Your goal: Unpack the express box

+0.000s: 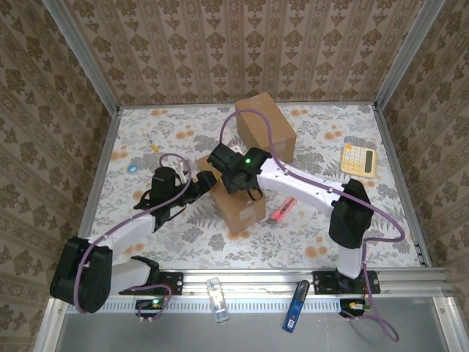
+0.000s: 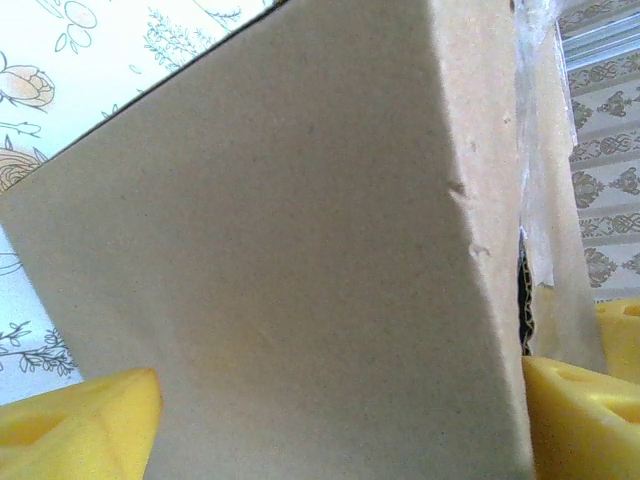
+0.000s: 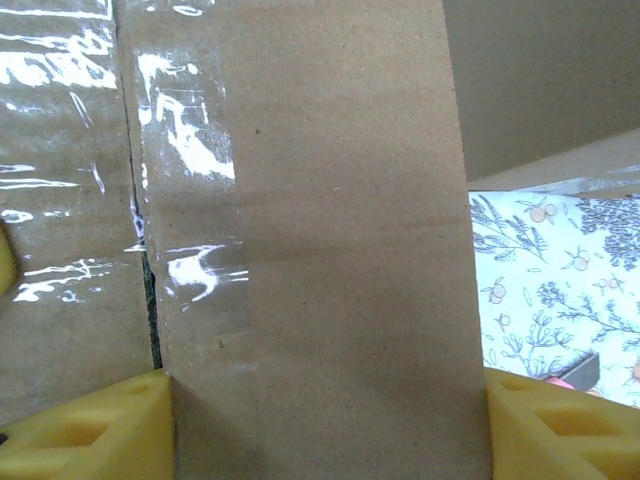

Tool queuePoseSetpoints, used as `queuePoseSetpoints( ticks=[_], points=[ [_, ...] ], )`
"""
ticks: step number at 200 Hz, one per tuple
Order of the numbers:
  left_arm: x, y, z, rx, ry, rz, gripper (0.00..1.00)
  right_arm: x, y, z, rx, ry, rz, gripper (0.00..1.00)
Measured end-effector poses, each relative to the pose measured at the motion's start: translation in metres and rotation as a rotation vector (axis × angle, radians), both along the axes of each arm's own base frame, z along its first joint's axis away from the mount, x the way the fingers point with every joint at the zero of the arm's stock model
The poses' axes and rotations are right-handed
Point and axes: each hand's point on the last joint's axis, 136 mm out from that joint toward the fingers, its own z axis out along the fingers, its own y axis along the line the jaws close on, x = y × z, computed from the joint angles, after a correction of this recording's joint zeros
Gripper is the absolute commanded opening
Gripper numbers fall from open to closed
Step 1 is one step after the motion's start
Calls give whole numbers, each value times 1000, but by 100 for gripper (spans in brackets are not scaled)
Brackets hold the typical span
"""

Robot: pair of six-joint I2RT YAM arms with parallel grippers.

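1. At the near rail, a small clear object point(image 1: 216, 299) and a blue object point(image 1: 295, 306) are lying side by side. What either one is, I am not managing to make out.
2. The express box point(image 1: 238, 209) is sitting mid-table, with both arms reaching in over it.
3. The left gripper point(image 2: 340, 420) is open around this box at a wide spread, its yellow foam pads point(image 2: 80, 425) at opposite sides.
4. The right gripper point(image 3: 325, 425) is straddling a cardboard panel beside the seam. Its pads are meeting both edges, but I cannot tell whether it is clenching yet.
5. Clear tape point(image 3: 190, 150) is lying across that seam. If it is holding, a pull on the panel is likely to lift or drag the whole box rather than open it.
6. The left gripper is not holding the box yet, so a hard tug risks the box twisting away, or the cardboard tearing.
7. A red utility knife point(image 1: 284, 210) is lying just beside the box on the right, and a sliding box could knock it.
8. Farther back, a second cardboard box point(image 1: 265, 126) is standing near the express box, and a calculator point(image 1: 358, 159) is resting well apart to the right.
9. From above, the wrists are covering the express box's top, so the flaps and contents are staying hidden. In both wrist views the frame edge is cutting off the pads.
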Motion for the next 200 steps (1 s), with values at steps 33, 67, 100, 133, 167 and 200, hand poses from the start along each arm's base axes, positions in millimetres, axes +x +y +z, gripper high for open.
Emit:
queuePoseSetpoints(
  ticks=[33, 67, 100, 133, 167, 200],
  points=[
    [-4, 2, -1, -5, -8, 0, 90, -4, 0, 10, -70, -38, -2, 58],
    [-5, 3, -2, -14, -15, -7, 91, -6, 1, 16, -141, -58, -2, 72],
    [-5, 0, -4, -23, -19, -29, 91, 1, -9, 24, -191, -97, -41, 89],
    [-4, -4, -5, -33, -18, -46, 91, 4, -14, 24, -225, -110, -61, 89],
    [-1, -6, -2, -34, -13, -56, 91, 6, -15, 25, -240, -124, -68, 77],
    [1, -8, -1, -27, -10, -62, 91, 9, -14, 23, -265, -145, -68, 66]
  ],
)
